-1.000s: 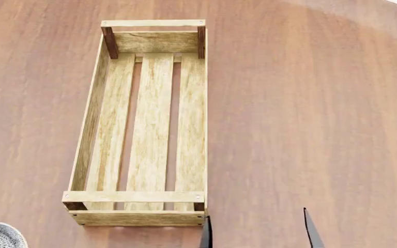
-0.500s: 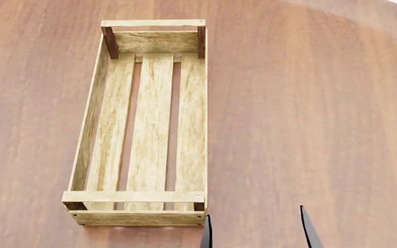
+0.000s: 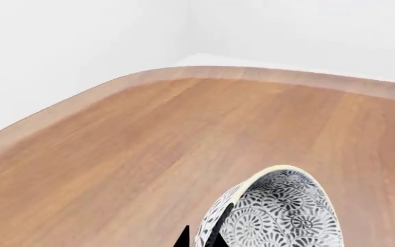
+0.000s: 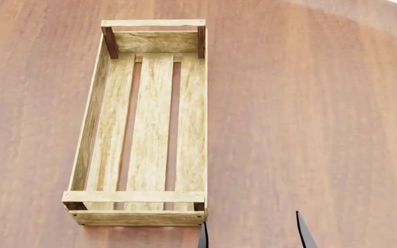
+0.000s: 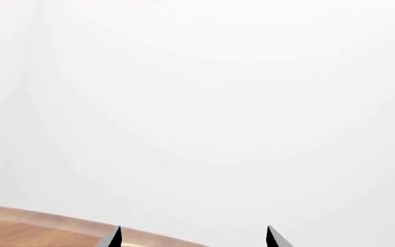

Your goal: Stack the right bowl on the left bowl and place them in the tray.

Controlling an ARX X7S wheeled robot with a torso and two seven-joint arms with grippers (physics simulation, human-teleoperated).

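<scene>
Bowl [image 3: 280, 216] sits clamped by its rim in the left fingers [image 3: 215, 239]; it could slip. Right fingers [image 4: 301, 230] are apart, empty.

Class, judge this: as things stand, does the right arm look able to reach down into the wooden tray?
Probably yes. The right gripper is open, holds nothing, and sits just beside the tray near corner; the tray's slats lie bare, with nothing between them.

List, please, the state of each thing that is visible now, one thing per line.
tray: nothing in it, flat on the table.
bowl: tilted, rim clamped between the left gripper jaws.
left gripper: shut on the bowl's rim.
right gripper: open, holding nothing, near the tray's near end.
</scene>
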